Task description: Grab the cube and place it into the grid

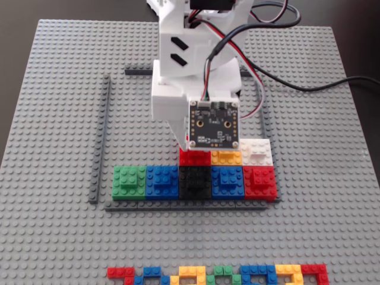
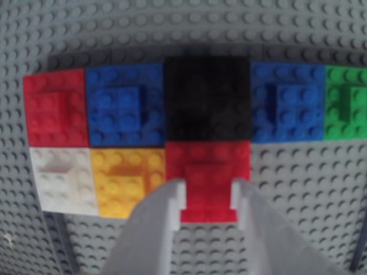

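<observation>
The cube point(image 2: 207, 166) is bright red with a raised red brick on top. It sits on the baseplate inside the grid point(image 1: 101, 142), in the second row, beside an orange block point(image 2: 127, 180) and against a black block point(image 2: 207, 97). My gripper point(image 2: 207, 195) stands over it with one finger on each side of the raised brick, both touching it. In the fixed view only the cube's front edge point(image 1: 193, 158) shows below the wrist camera board point(image 1: 214, 123); the fingertips are hidden there.
A row of green point(image 1: 129, 181), blue, black, blue and red point(image 1: 259, 181) blocks fills the grid's near side. A white block point(image 1: 256, 151) sits beside the orange one. A multicoloured strip point(image 1: 219, 274) lies at the baseplate's near edge. The arm's cable point(image 1: 309, 86) trails right.
</observation>
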